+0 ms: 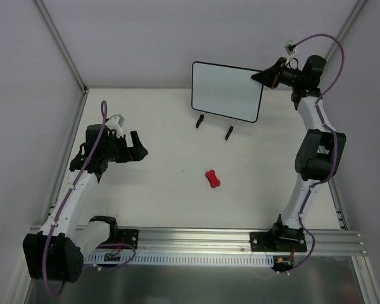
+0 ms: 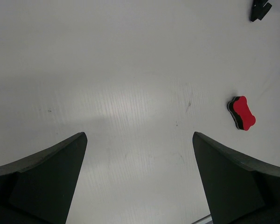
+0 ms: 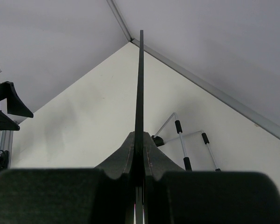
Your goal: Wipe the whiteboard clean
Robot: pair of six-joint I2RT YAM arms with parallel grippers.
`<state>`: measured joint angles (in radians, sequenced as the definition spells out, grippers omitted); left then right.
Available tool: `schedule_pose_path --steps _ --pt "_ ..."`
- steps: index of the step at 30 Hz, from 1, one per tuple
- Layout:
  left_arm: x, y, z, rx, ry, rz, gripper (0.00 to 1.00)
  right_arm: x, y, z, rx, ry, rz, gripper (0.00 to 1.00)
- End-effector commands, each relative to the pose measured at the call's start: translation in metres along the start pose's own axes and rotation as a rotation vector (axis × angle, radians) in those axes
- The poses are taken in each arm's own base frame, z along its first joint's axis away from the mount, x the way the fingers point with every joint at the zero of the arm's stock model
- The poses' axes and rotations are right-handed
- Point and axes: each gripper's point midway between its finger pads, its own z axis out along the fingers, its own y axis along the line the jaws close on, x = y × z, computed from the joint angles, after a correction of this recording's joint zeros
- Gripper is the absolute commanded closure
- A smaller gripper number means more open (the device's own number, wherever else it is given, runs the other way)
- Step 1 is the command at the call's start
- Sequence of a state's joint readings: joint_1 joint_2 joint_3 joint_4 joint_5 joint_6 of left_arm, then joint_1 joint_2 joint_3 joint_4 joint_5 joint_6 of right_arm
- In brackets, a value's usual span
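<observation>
"Left wrist view, nearest first; why does the left gripper (image 2: 139, 135) hang over the white table (image 2: 130, 70) with its dark fingers spread wide?"

"Empty and ready, I'd judge; the small red bone-shaped eraser (image 2: 242, 113) lies flat ahead and to its right, well apart and untouched; it is likely what those fingers are meant to take."

"And farther off?"

"Top view; the small rectangular whiteboard (image 1: 227, 90), white with a thin black frame, stands at the far middle of the table on two small black feet (image 1: 201, 121), its face toward the arms; I can see no marker on that face."

"Why is the right gripper (image 1: 264, 76) up there?"

"To steady it, probably; a wipe could tip so light a board; the fingers are pressed onto its upper right edge."

"How does the board lie between them?"

"Right wrist view shows it edge-on, a black line rising straight from between the two pads (image 3: 123, 156); pinched at the rim, not merely beside it."
</observation>
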<state>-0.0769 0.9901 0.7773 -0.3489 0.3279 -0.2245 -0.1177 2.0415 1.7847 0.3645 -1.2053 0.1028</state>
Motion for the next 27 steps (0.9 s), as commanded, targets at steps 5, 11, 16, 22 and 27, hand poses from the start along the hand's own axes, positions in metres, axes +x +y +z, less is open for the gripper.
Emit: schedule_pose_path --steps 5,11,16,22,27 --pt "-0.015 -0.005 -0.002 0.014 -0.032 0.020 0.01 -0.007 -0.006 0.015 -0.004 -0.067 -0.053 1.00" --pt "-0.015 -0.009 -0.003 0.038 -0.027 0.026 0.01 0.021 -0.029 0.019 0.022 -0.059 -0.004 1.00" --pt "-0.015 -0.012 -0.003 0.053 -0.024 0.023 0.01 0.050 -0.043 0.020 0.032 -0.043 0.050 1.00" --pt "-0.013 -0.011 -0.001 0.052 -0.013 0.013 0.01 0.080 -0.043 0.012 0.063 -0.018 0.078 1.00" --pt "-0.012 -0.012 0.000 0.058 -0.004 0.006 0.01 0.105 -0.038 0.003 0.082 0.006 0.095 0.93"
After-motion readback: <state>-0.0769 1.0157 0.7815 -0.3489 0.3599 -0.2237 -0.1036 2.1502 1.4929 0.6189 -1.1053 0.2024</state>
